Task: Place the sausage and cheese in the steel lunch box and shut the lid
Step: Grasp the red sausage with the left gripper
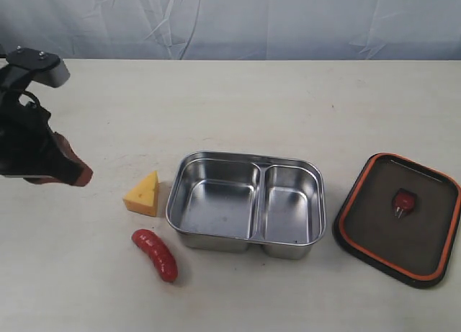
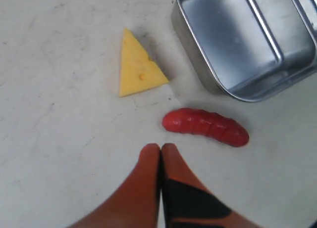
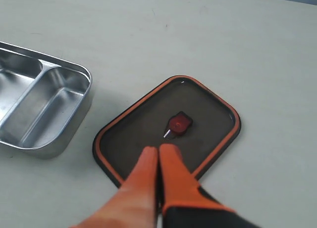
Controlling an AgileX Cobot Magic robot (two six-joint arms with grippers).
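Note:
The red sausage lies on the table just left of the steel lunch box. Behind it stands the yellow cheese. The box is uncovered and both compartments hold nothing. The dark lid, orange rim up, rests on the table to the box's right. My left gripper hovers left of the cheese, shut and holding nothing. My right gripper is shut in the air short of the lid; the exterior view does not show it.
A pale fabric backdrop runs along the table's far edge. The left arm's black body fills the left edge of the exterior view. Bare tabletop lies behind the box.

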